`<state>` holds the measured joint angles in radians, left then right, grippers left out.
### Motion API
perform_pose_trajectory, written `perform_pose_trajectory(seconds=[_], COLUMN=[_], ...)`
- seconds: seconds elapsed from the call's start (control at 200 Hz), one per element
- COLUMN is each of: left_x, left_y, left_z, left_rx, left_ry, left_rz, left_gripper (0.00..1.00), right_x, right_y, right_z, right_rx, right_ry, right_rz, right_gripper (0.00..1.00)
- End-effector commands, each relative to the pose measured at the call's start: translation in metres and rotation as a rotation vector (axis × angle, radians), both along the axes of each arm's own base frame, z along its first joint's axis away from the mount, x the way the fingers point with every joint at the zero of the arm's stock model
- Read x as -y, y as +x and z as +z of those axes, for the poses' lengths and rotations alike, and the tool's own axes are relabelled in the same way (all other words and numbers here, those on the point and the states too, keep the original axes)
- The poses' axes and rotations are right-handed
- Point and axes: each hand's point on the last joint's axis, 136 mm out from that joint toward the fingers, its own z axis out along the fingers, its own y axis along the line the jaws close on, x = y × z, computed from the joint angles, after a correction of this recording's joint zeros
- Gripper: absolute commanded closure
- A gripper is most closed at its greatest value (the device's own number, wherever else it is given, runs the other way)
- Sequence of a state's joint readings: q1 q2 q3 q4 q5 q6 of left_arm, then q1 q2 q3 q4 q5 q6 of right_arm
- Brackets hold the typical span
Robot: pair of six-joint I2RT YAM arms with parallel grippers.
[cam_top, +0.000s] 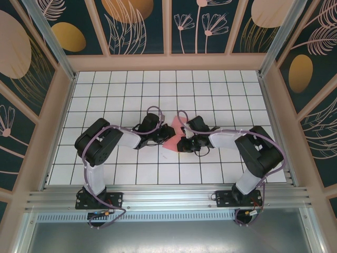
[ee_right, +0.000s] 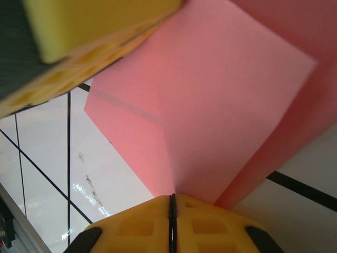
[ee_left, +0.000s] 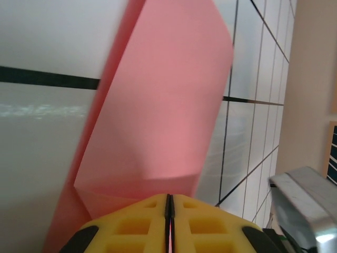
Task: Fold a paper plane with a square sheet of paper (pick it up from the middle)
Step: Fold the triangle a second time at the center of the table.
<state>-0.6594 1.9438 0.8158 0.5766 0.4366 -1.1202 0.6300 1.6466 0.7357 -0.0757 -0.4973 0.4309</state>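
The salmon-pink square sheet of paper (cam_top: 171, 138) is held above the tiled table between both grippers, folded over itself with creases. My left gripper (cam_top: 161, 138) pinches its left side. In the left wrist view the yellow fingers (ee_left: 137, 224) are pressed together with a pink sliver in the seam, and the sheet of paper (ee_left: 163, 105) rises ahead of my left gripper (ee_left: 169, 204). My right gripper (cam_top: 182, 141) pinches the right side. In the right wrist view my right gripper (ee_right: 171, 204) is shut on a crease of the sheet of paper (ee_right: 216, 100).
The white grid table (cam_top: 126, 84) is walled by patterned panels on three sides. A metal rail (cam_top: 168, 197) runs along the near edge. The left gripper's yellow finger (ee_right: 89, 31) crosses the top left of the right wrist view, close above the paper.
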Motion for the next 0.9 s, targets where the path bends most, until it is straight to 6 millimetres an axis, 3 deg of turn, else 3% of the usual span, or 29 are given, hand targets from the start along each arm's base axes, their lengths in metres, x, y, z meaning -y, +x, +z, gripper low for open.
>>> perform_pose_trajectory(seconds=[0.0, 0.19, 0.4, 0.505, 0.716, 0.896], left_x=[-0.005, -0.011, -0.01, -0.013, -0.02, -0.024], left_y=[-0.001, -0.003, -0.002, -0.002, -0.007, -0.009], left_z=[-0.013, -0.022, -0.025, -0.03, -0.044, -0.049], left_rx=[-0.032, -0.04, -0.045, -0.051, -0.082, -0.091], left_ry=[0.033, 0.076, 0.082, 0.105, 0.152, 0.175], left_rz=[0.024, 0.033, 0.028, 0.032, 0.041, 0.046], left_gripper=[0.87, 0.88, 0.88, 0.88, 0.89, 0.89], right_x=[-0.013, -0.021, -0.013, -0.007, -0.012, 0.007], right_y=[0.01, 0.017, 0.013, 0.006, -0.007, -0.019], right_z=[0.031, 0.032, -0.006, -0.016, 0.0, -0.019], right_rx=[0.032, 0.02, -0.056, -0.08, -0.102, -0.147], right_ry=[0.076, 0.092, 0.006, -0.002, 0.088, 0.051], right_rz=[0.005, 0.0, -0.012, -0.012, 0.017, -0.016], right_gripper=[0.87, 0.85, 0.85, 0.85, 0.85, 0.85])
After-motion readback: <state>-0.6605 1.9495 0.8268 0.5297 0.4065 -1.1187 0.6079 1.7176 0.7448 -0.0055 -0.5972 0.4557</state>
